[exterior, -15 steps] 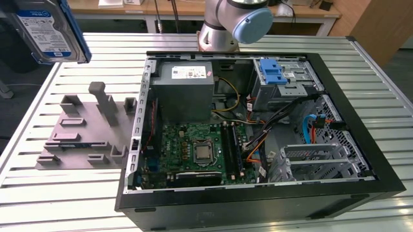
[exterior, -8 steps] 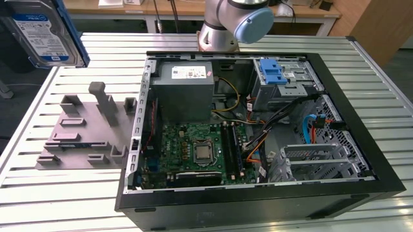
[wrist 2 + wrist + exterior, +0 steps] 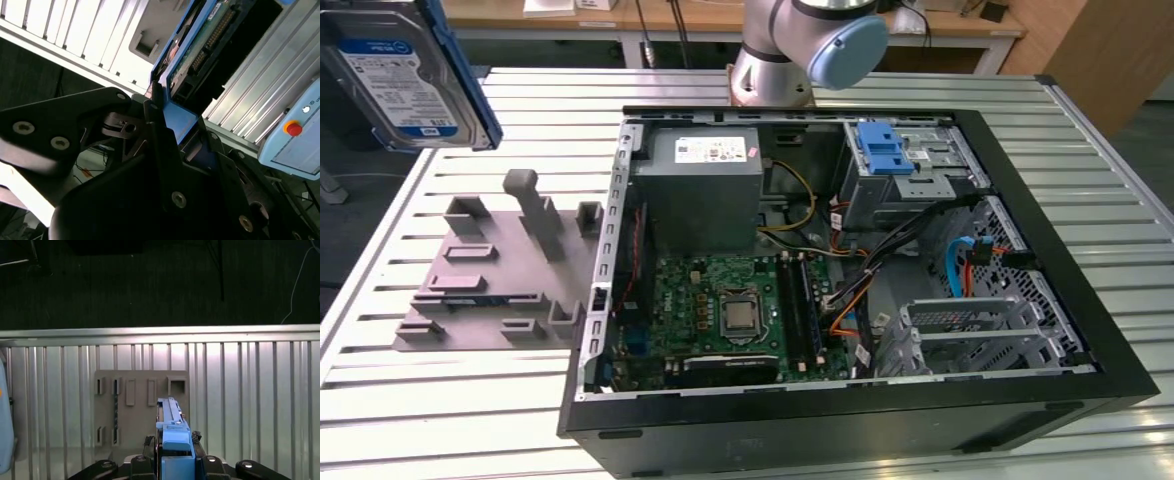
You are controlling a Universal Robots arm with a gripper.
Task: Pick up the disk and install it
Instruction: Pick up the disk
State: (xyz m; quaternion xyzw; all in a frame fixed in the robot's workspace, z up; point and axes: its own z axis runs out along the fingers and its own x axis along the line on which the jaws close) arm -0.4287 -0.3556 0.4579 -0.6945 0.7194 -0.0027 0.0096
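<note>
- The gripper [image 3: 172,445] is clamped on the disk [image 3: 403,78]. In the second wrist view its dark fingers [image 3: 160,130] press on the blue carrier frame from either side. Holding it by the frame probably spares the label face and the circuit board.
- The disk hangs in the air, touching nothing else, and in the exterior view it shows high over the table's [image 3: 454,420] far corner on the exterior view's left. Its labelled face is turned toward that camera.
- In the first wrist view the disk is seen edge-on, with the grey slotted stand [image 3: 140,405] directly beyond it on the slatted table. The stand lies near the table edge on the exterior view's left, and one pair of its slots holds a thin dark memory stick. This suggests the pick-up part of the task is done.
- The open computer case [image 3: 854,440] lies on its side across the middle of the table, its interior facing up so parts can go in from above.
- The metal drive bay [image 3: 927,175] sits at the case's far corner on the exterior view's right, with a blue latch piece [image 3: 886,150] on top of it. The disk is well apart from this bay, so installation is not yet done.
</note>
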